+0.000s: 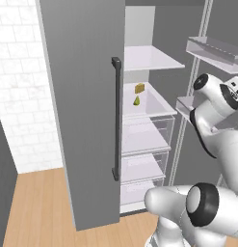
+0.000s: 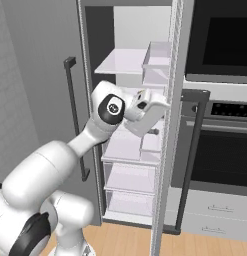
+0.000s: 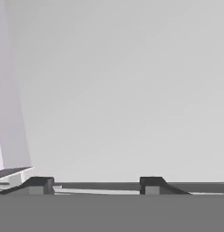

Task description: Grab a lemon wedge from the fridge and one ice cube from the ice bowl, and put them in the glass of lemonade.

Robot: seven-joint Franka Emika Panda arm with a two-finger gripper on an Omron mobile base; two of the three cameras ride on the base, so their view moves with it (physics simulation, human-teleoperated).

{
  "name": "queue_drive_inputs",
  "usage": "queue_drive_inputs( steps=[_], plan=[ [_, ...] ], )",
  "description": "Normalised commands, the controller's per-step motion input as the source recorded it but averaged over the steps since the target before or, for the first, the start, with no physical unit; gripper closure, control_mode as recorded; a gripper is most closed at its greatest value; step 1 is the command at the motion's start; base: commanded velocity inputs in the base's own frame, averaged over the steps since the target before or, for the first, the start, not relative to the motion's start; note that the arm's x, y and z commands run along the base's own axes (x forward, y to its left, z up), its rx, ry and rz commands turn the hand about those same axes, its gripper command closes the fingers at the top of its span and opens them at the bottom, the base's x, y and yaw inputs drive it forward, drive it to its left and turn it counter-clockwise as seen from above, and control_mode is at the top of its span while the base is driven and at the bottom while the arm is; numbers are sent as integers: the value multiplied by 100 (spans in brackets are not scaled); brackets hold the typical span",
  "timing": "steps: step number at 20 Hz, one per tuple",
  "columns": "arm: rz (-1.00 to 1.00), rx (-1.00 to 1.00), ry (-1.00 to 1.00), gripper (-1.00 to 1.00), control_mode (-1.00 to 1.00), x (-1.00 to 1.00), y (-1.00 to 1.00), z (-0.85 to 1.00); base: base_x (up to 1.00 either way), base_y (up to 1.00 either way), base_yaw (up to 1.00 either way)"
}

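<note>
Left base view: lemon wedge on fridge shelf; no writing readable.

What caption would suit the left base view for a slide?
Open fridge with a lemon wedge and a tan block on a white shelf, robot arm at right.

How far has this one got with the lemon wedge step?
Done: the fridge stands open. In hand: the gripper is at the inner side of the open door, nothing between its fingertips. Left: the lemon wedge lies untouched on its shelf beside a tan block; grasping it, the ice cube and the glass all remain.
</note>
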Motion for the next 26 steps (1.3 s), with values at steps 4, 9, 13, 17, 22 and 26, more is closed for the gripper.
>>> queue_drive_inputs(
  steps=[4, 9, 13, 17, 22, 26],
  plan=[
    [0, 0, 0, -100, -100, -14, -22, 0, 0, 0, 0],
    [0, 0, -1, -100, -100, -36, 8, 10, 0, 0, 0],
    [0, 11, -22, -100, -100, -48, 61, 23, 0, 0, 0],
    [4, 23, -36, -100, -100, -32, 91, 22, 0, 0, 0],
    [14, 32, -33, -100, -100, -21, 100, 5, 0, 0, 0],
    [32, 45, -23, -100, -100, -6, 96, 0, 0, 0, 0]
  ],
)
